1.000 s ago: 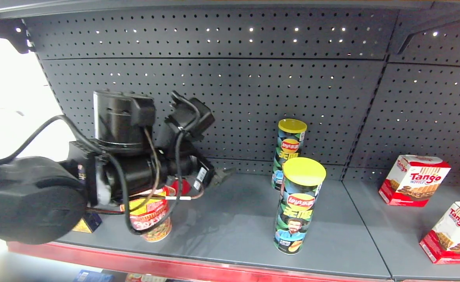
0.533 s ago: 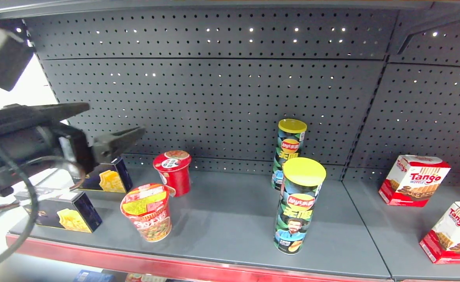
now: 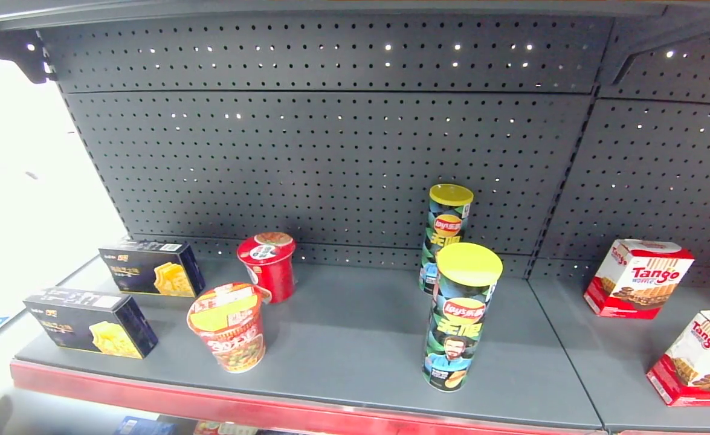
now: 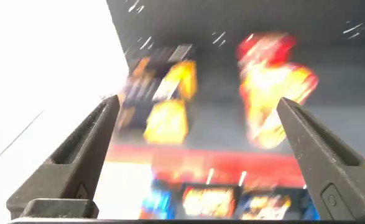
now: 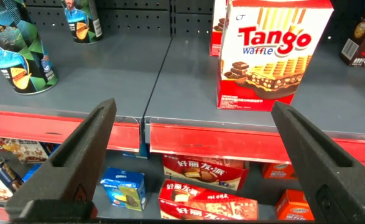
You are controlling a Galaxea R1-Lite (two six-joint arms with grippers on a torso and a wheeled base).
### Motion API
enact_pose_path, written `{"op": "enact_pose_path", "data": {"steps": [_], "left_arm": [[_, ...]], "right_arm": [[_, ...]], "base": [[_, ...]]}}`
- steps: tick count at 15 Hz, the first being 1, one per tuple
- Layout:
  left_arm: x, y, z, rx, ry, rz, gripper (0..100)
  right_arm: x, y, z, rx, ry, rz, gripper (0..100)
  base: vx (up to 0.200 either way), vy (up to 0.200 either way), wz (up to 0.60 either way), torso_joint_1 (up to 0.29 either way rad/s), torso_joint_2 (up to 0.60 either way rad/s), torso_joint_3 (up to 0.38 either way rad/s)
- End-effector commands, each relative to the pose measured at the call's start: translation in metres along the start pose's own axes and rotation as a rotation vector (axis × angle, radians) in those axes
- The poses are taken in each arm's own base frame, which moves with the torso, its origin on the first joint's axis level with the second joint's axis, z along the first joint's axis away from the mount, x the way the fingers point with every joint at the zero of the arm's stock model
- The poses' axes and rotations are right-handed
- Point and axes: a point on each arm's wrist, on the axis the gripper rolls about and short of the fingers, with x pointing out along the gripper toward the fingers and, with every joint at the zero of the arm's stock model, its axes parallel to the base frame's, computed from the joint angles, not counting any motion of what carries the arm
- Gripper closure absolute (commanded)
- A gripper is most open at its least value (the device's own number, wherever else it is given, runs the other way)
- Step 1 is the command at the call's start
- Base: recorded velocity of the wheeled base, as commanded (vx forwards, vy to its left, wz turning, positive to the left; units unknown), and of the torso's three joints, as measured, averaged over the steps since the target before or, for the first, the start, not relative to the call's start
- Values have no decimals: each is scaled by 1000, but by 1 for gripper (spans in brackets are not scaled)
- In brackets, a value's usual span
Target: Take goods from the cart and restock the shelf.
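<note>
Restocking a grey shelf [image 3: 361,344] already bearing two tall chip canisters [image 3: 460,317], red-and-white wafer boxes [image 3: 639,278], dark snack boxes [image 3: 92,323] and instant-noodle cups [image 3: 229,329]. Best to head for the cart with left gripper [image 4: 198,104] and right gripper [image 5: 193,107] both spread and empty, then fill the bare middle gap, labels facing front (print left unread here).

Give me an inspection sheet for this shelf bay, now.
Surface: grey shelf with a red front edge.
Job's things: two dark boxes, two noodle cups, two chip cans, wafer boxes.
Clutter: nothing seen.
Grippers: left gripper and right gripper, fingers open, both empty.
Cables: nothing seen.
Surroundings: pegboard back panel; packaged goods on the level below.
</note>
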Motion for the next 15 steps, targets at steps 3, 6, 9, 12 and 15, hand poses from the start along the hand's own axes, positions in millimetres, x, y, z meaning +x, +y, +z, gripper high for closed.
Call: {"op": "enact_pose_path", "data": {"steps": [3, 6, 9, 12, 15], "left_arm": [[-29, -3, -68, -41, -27, 124, 0], [-30, -3, -73, -84, -3, 106, 0], [-36, -6, -74, -96, -81, -85, 0], [-36, -7, -74, -97, -84, -136, 0], [-36, -7, -74, -169, -79, -131, 0]], "right_arm": [[0, 0, 0, -1, 1, 1, 0], [0, 0, 0, -1, 1, 0, 0], [0, 0, 0, -1, 1, 1, 0], [0, 0, 0, -1, 1, 0, 0], [0, 0, 0, -1, 1, 0, 0]], "base": [[0, 0, 0, 0, 0, 0], [0, 0, 0, 0, 0, 0], [0, 0, 0, 0, 0, 0], [0, 0, 0, 0, 0, 0], [0, 0, 0, 0, 0, 0]]}}
